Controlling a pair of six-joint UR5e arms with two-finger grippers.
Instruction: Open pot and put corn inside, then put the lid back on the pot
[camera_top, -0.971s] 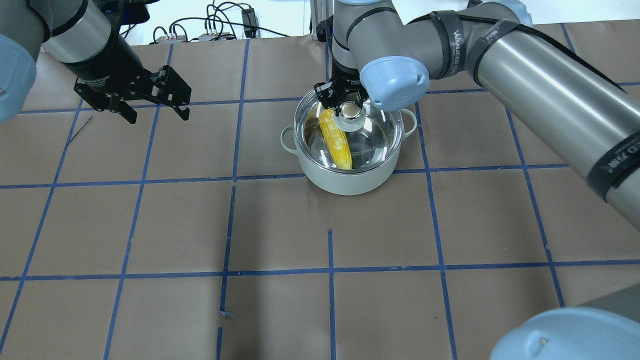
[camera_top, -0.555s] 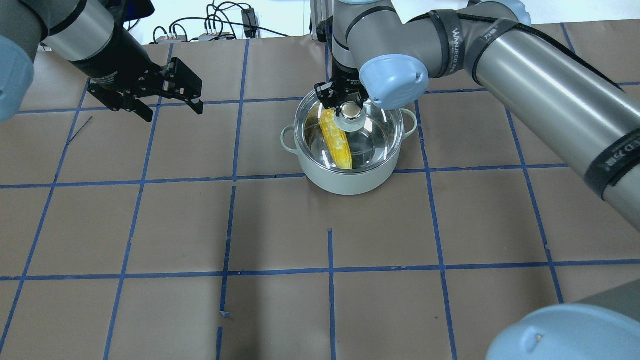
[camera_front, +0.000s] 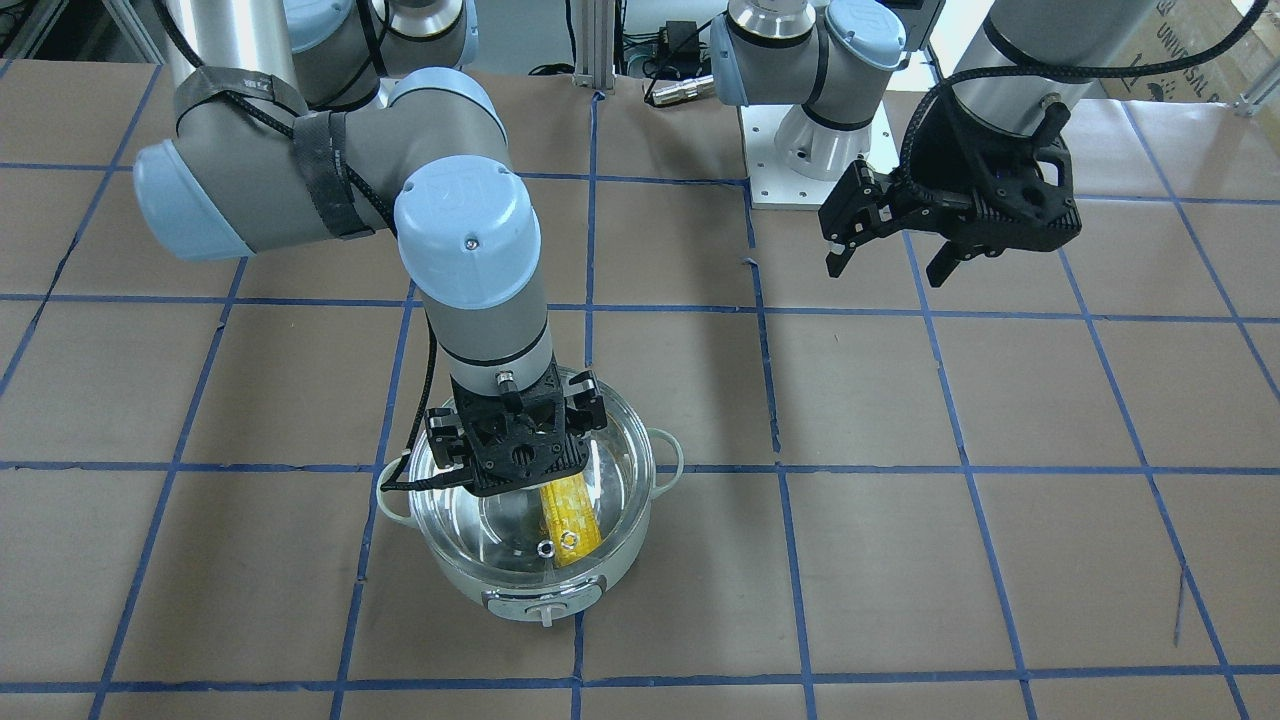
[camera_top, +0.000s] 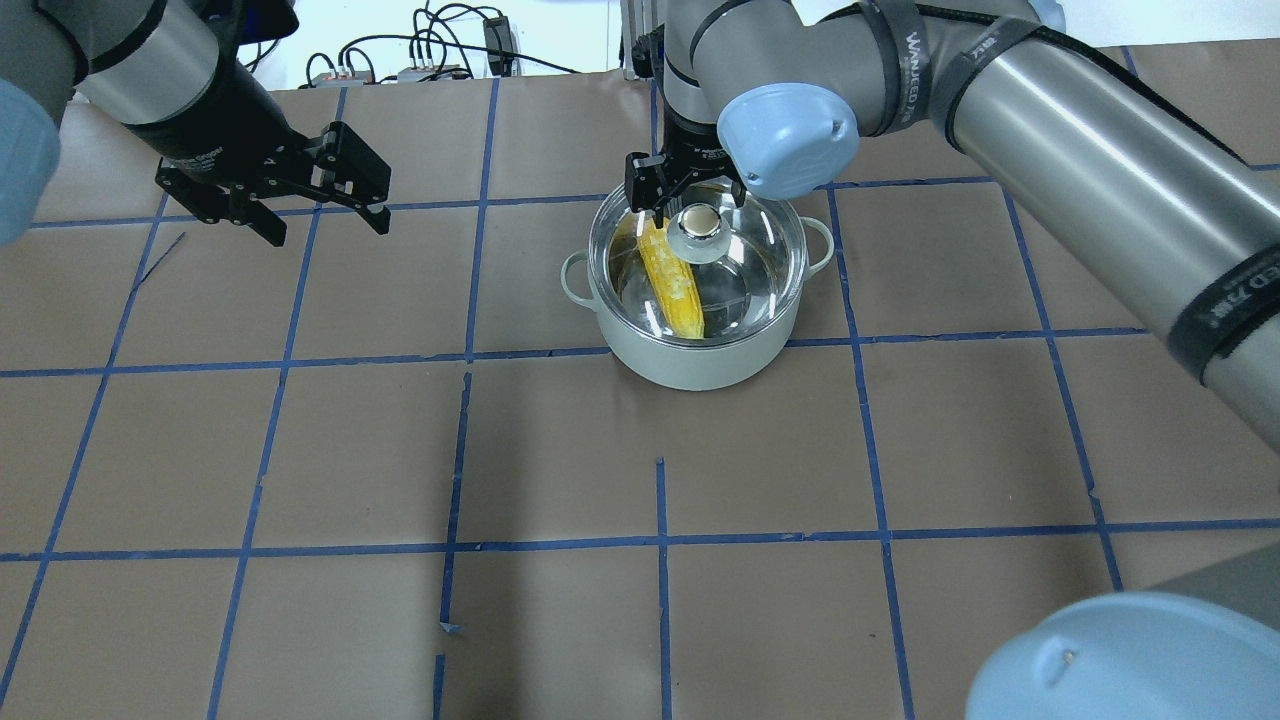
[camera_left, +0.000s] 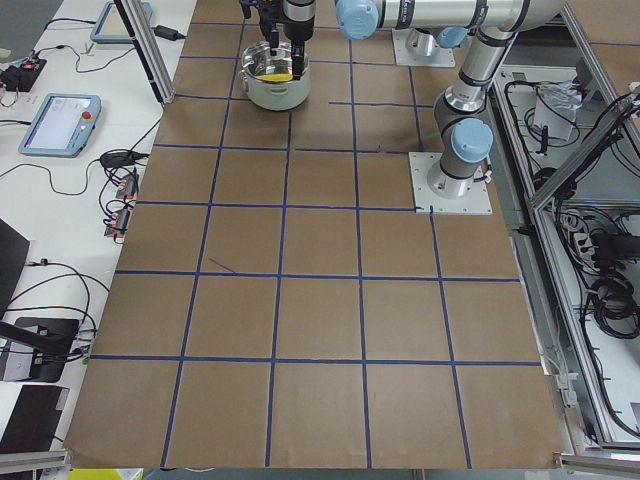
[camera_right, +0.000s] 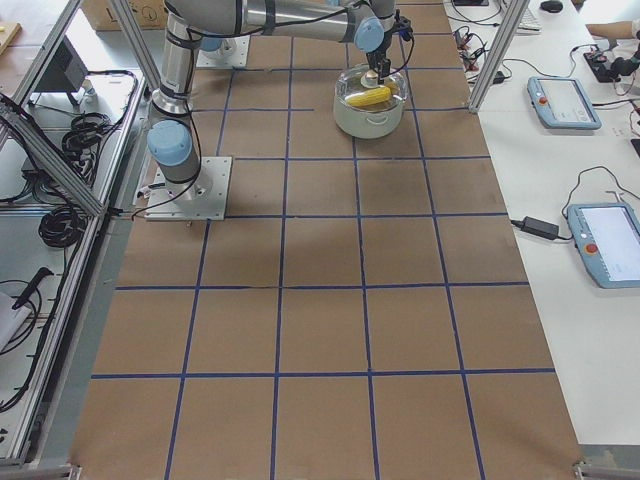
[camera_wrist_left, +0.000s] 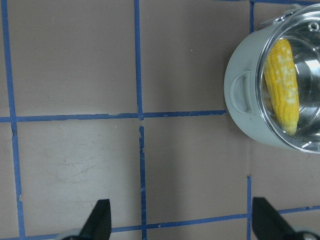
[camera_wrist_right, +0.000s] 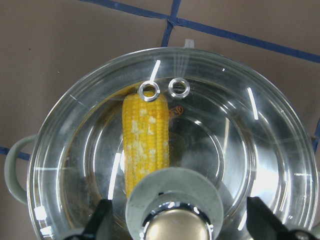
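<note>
The pale grey pot (camera_top: 690, 360) stands at the table's far middle with the clear glass lid (camera_top: 750, 270) seated on its rim. The yellow corn (camera_top: 672, 285) lies inside, seen through the glass, and also in the right wrist view (camera_wrist_right: 145, 145). My right gripper (camera_top: 688, 195) hovers just above the beige lid knob (camera_top: 698, 222), open, with its fingers (camera_wrist_right: 100, 220) wide on either side of the knob (camera_wrist_right: 175, 215) and not touching it. My left gripper (camera_top: 328, 230) is open and empty, held above the table far to the left of the pot (camera_wrist_left: 240, 100).
Brown paper with a blue tape grid (camera_top: 660, 540) covers the table. Cables and connectors (camera_top: 430, 60) lie beyond its far edge. The robot's base plate (camera_front: 800, 170) sits at the robot side. Tablets (camera_right: 565, 100) lie on the side benches.
My right gripper has let go of the lid knob and risen slightly; the lid stays on the pot. My left gripper has shifted a little, staying open.
</note>
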